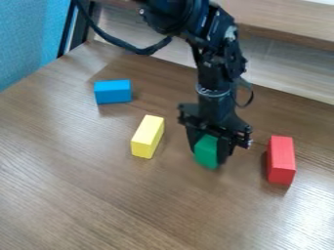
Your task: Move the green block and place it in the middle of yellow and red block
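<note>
At the wood-grained worktop (pixel 98 195), holding the green block (pixel 207 152) pinched in the jaws, between the yellow block (pixel 148 136) and red block (pixel 281 158); blue block (pixel 112 92) nearer the far left corner.

Blue textured panel (pixel 29 36), upper left.

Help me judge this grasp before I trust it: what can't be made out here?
- Camera view: the top and side faces of the green block are partly hidden by the gripper.
- Camera view: whether the block's underside touches the table can't be told; the downward slant hides it.
- Camera view: the upper arm is cut off by the top edge.
</note>
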You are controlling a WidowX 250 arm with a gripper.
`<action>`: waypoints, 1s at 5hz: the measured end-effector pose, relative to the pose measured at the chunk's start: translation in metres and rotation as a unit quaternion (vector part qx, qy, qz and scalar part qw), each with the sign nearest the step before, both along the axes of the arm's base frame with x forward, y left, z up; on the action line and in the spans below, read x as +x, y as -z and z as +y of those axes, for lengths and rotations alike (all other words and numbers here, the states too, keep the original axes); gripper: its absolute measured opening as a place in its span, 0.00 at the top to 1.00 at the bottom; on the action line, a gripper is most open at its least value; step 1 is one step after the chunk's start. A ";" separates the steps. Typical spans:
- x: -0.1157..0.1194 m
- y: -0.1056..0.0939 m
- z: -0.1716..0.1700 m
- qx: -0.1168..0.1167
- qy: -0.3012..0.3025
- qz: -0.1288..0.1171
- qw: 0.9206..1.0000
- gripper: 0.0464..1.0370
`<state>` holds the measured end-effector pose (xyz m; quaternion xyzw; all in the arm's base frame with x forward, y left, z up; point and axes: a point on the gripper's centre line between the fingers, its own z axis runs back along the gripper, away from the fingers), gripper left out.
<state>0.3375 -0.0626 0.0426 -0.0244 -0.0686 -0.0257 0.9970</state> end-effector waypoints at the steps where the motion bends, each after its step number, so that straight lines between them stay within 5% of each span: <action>1: -0.002 0.003 0.002 0.005 0.000 0.003 1.000 0.45; 4: -0.007 0.010 0.001 0.002 0.003 0.014 1.000 0.40; 5: -0.009 0.010 0.001 0.001 0.006 0.019 1.000 0.10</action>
